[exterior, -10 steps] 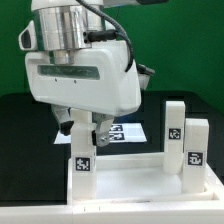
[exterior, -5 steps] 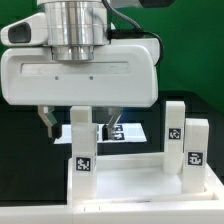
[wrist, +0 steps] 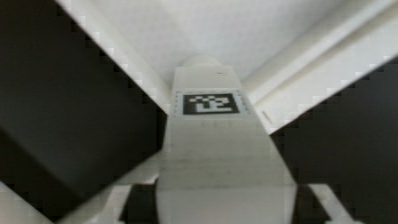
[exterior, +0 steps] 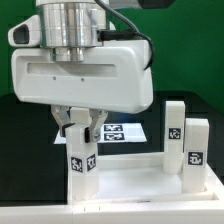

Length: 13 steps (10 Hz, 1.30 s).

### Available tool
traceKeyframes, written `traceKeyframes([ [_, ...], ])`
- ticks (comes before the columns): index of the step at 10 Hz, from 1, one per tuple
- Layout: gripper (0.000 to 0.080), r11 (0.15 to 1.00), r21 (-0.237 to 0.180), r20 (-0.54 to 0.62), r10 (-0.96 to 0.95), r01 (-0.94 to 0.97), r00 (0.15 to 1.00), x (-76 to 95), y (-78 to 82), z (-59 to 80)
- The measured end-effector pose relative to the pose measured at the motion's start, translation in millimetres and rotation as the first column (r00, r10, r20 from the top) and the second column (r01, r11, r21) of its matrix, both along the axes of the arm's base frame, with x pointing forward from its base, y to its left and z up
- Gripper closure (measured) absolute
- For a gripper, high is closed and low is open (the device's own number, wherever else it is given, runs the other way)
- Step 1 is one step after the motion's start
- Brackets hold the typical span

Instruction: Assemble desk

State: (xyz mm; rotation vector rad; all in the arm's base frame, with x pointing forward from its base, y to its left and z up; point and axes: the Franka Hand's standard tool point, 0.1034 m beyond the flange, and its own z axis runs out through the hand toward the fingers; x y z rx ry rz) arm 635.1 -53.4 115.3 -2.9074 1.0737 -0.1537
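Leg-fitting step in hand: gripper [exterior: 81, 124] sits over the upright leg [exterior: 81, 160] at the tabletop panel [exterior: 135, 180] corner on the exterior view's left, jaws drawn in against the leg's top and apparently gripping it. Next move likely calls for turning or pressing it home while keeping it vertical. Desk is white plastic; two more tagged legs [exterior: 186, 146] stand at the exterior view's right, the marker board [exterior: 120, 133] behind.
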Motion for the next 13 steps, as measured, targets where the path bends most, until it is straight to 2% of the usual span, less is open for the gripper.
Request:
traceKeyframes([
  [1, 0.0516, 0.979, 0.024, -0.016, -0.204, 0.204, 0.979, -1.7, -1.0, 0.3],
  [2, 0.0516, 0.893, 0.058, -0.049, -0.444, 0.446, 0.895, -1.5, -1.4, 2.6],
  [3, 0.0516, 0.792, 0.073, -0.08, -0.602, 0.607, 0.795, 0.3, -1.7, 3.5],
  [6, 0.0515, 0.667, 0.076, -0.096, -0.735, 0.741, 0.671, -0.5, -0.8, 1.1],
  [7, 0.0433, 0.624, 0.077, -0.102, -0.771, 0.778, 0.629, -0.5, -0.1, 0.7],
  [8, 0.0433, 0.706, 0.076, -0.091, -0.698, 0.704, 0.71, -0.1, -1.3, 1.2],
  [9, 0.0248, 0.817, 0.076, -0.069, -0.568, 0.572, 0.82, 2.1, -2.5, 3.3],
  [10, 0.017, 0.919, 0.073, -0.033, -0.386, 0.388, 0.922, 6.8, 2.1, 4.7],
  [11, 0.0156, 0.983, 0.063, -0.028, -0.173, 0.174, 0.985, 5.5, 7.5, 2.5],
  [13, 0.0151, 0.999, 0.039, -0.02, -0.026, 0.026, 0.999, 4.6, 7.3, 1.3],
])
